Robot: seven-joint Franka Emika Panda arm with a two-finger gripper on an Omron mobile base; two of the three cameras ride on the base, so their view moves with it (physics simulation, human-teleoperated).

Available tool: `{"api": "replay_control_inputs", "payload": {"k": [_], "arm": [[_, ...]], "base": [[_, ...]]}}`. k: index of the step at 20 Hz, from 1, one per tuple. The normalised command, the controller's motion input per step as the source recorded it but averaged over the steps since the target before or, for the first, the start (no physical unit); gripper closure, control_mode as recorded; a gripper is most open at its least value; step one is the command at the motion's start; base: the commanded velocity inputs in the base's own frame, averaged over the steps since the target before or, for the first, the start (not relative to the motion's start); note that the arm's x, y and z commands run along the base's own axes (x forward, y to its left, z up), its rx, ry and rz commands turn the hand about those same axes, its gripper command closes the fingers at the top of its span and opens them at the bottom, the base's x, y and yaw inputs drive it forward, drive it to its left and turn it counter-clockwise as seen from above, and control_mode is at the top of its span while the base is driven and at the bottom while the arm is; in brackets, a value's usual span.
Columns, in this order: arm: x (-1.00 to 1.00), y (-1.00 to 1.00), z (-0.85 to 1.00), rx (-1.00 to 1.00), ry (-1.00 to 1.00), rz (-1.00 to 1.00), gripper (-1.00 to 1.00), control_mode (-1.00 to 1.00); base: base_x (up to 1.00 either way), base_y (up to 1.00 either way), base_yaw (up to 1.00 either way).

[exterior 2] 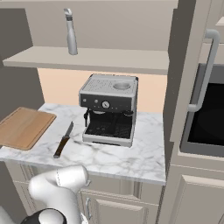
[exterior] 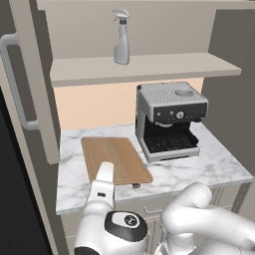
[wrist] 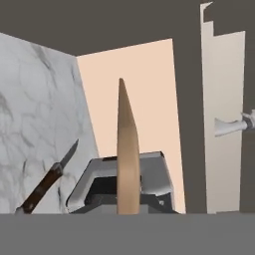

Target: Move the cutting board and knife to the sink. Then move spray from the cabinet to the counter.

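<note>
Pincer grip holds smooth rounded wooden cutting board [exterior: 116, 160] above veined marble counter [exterior: 209, 167].

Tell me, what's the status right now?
Hand holds cutting board above the counter. Knife lies on the counter. Spray on cabinet shelf. Coffee machine beside knife.
</note>
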Motion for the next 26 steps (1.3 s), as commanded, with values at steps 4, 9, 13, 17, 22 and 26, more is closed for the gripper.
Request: {"api": "replay_control_inputs", "payload": {"k": [4, 9, 13, 17, 22, 26], "arm": [[-0.21, -0.14, 0.48, 0.00, 0.09, -0.04, 1.00, -1.00], [-0.21, -0.13, 0.47, 0.00, 0.09, -0.05, 1.00, -1.00], [-0.23, -0.06, 0.34, 0.00, 0.14, -0.07, 1.00, -1.00], [-0.32, -0.16, 0.35, 0.00, 0.10, -0.06, 1.00, -1.00], [-0.16, -0.06, 0.16, 0.00, 0.02, -0.05, 1.00, 1.00], [0.00, 0.00, 0.00, 0.00, 0.00, 0.00, 1.00, 1.00]], "base": [[0.00, 0.00, 0.00], [0.00, 0.00, 0.00], [0.00, 0.00, 0.00], [0.00, 0.00, 0.00], [0.00, 0.00, 0.00], [0.00, 0.00, 0.00]]}}
